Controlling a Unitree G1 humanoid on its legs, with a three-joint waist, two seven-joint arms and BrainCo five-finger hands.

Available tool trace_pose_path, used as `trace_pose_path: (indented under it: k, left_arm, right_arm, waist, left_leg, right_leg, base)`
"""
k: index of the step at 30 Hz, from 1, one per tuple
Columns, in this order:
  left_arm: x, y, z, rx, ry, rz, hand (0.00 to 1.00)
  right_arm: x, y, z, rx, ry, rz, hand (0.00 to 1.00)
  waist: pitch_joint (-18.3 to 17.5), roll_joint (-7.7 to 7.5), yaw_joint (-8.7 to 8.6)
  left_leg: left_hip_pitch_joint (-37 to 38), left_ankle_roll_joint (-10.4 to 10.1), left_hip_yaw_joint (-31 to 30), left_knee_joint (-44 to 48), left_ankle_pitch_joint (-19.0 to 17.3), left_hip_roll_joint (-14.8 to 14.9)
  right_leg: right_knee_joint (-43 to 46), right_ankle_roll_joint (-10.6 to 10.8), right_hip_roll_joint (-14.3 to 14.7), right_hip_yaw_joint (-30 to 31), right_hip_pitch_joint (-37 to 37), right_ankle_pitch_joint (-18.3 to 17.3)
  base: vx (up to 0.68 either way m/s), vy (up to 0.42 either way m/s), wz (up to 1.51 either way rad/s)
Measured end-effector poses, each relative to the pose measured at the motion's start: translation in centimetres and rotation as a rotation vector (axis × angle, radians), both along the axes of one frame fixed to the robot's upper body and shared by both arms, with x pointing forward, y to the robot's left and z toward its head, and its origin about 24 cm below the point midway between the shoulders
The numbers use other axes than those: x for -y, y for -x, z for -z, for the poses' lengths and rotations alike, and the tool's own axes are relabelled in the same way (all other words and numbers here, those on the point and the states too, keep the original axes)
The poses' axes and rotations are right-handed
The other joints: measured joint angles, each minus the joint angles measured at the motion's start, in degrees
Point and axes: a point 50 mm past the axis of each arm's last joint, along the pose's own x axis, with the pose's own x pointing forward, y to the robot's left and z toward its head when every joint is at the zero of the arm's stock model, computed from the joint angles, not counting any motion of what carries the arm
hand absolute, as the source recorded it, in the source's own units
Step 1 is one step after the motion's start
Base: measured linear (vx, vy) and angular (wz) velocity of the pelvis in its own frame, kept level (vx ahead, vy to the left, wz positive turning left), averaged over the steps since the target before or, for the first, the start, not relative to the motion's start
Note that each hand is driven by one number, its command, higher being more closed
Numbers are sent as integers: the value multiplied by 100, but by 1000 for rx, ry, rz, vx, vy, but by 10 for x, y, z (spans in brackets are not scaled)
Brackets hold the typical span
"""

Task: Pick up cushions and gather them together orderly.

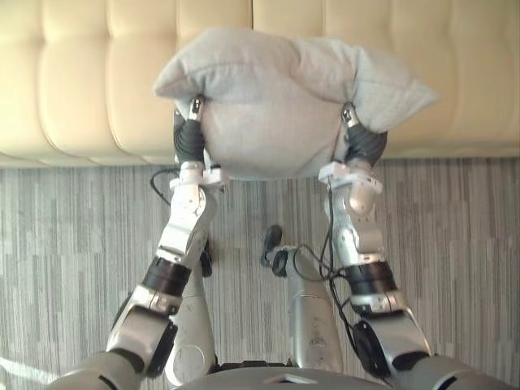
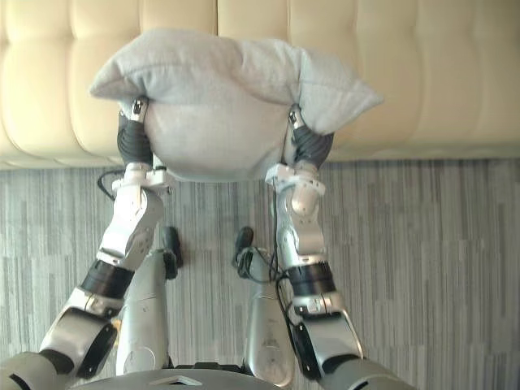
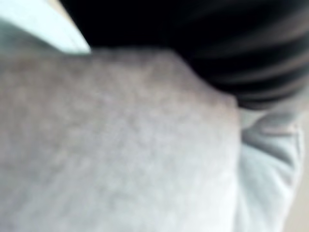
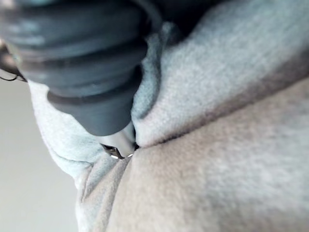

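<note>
Grey cushion (image 1: 276, 106) aloft between left hand (image 1: 190, 138) and right hand (image 1: 364, 145) before cream sofa (image 1: 81, 81), either hand's grasp visible.

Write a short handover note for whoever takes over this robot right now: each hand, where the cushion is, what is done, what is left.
Left hand: pressed into the grey cushion's left side.
Right hand: pressed into its right side.
Cushion: held up between both hands, over the front edge of the cream sofa and the striped floor.
Done: one cushion picked up.
Left: set it down neatly, probably on the sofa, then gather any other cushions beside it.
</note>
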Motion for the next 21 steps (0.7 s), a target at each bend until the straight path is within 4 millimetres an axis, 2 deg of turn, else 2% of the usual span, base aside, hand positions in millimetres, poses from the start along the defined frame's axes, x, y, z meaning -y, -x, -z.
trace_pose_path:
  k: [3,4,7,10,14,16,18,20,21]
  left_arm:
    - [-4,20,30,-90,26,-8,100]
    - [-7,32,43,-129,31,-7,100]
    - [-8,47,61,-185,26,-8,100]
    - [-7,55,70,-221,13,-2,100]
    - [-10,64,82,-265,6,-3,100]
    - [-11,68,86,-281,5,1,100]
    - [-11,71,89,-295,3,4,100]
    - [-12,74,94,-315,1,4,100]
    - [-12,76,97,-329,0,10,100]
  right_arm:
    - [-2,21,28,-72,59,-10,100]
    - [-3,34,40,-109,95,0,100]
    - [-3,50,52,-146,157,27,100]
    - [-1,53,58,-167,196,43,100]
    - [-1,57,63,-185,239,34,100]
    - [0,59,67,-200,244,27,100]
    - [1,61,72,-222,251,23,100]
    - [3,63,79,-249,259,18,100]
    - [5,65,83,-266,278,11,100]
  waist:
    - [-386,-1,95]
    - [-626,-9,111]
    - [-979,-35,90]
    - [-1196,-24,-25]
    - [-1227,-20,-115]
    - [-1269,-4,-110]
    - [-1293,65,-83]
    - [-1285,79,-90]
    - [-1272,198,-83]
  left_leg:
    - [671,-15,148,-345,-52,-11]
    - [994,-36,191,-554,-69,-36]
    - [1484,-77,285,-1103,45,-177]
    - [1815,-67,303,-1598,251,-290]
    - [2398,-79,330,-1988,347,-301]
    - [2538,-84,305,-1891,254,-283]
    - [2490,-116,298,-1329,23,-148]
    - [2288,-126,228,-553,2,-41]
    - [2077,-122,59,241,7,93]
  right_leg:
    - [-355,75,46,62,621,6]
    - [-569,106,74,75,934,7]
    - [-972,192,76,126,1307,69]
    - [-1383,189,97,126,1582,242]
    - [-1920,195,235,175,2197,460]
    - [-1983,195,297,269,2361,460]
    - [-1947,209,381,379,2502,365]
    - [-1917,155,388,414,2662,228]
    - [-1891,168,435,438,2813,132]
  base:
    - [152,30,-13]
    - [125,28,-7]
    - [131,20,-6]
    - [121,16,1]
    - [117,9,-13]
    - [90,13,-26]
    - [44,31,-26]
    - [-15,28,-13]
    - [-44,76,-17]
